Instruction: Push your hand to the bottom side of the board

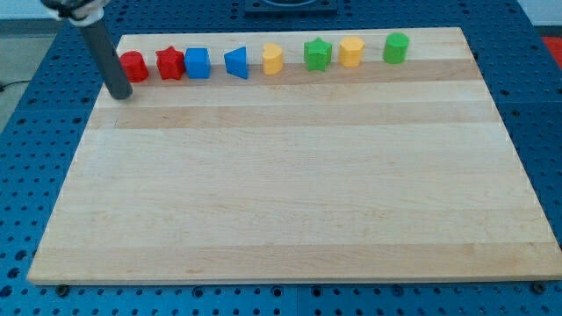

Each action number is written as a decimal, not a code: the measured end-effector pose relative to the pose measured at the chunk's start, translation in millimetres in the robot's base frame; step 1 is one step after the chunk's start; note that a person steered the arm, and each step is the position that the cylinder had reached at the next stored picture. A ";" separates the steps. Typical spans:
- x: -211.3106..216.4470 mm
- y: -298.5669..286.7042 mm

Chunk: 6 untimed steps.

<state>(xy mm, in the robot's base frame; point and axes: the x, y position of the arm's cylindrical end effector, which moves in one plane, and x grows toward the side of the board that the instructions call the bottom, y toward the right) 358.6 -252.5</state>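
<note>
My tip (122, 93) rests on the wooden board (290, 175) near its top left corner, just left of and slightly below the red round block (133, 66). A row of blocks runs along the view's top edge of the board: the red round block, a red star-like block (169, 63), a blue cube-like block (198, 63), a blue triangular block (235, 62), a yellow block (273, 59), a green star-like block (317, 54), a second yellow block (351, 51) and a green cylinder (396, 47).
The board lies on a blue perforated table (26, 175) that shows on all sides. The dark rod (104, 48) comes down from the view's top left corner.
</note>
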 end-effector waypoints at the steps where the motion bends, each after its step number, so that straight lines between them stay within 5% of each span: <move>1: 70.3 49.6; 2: 112.2 88.2; 4: 126.3 94.2; 6: 218.3 111.4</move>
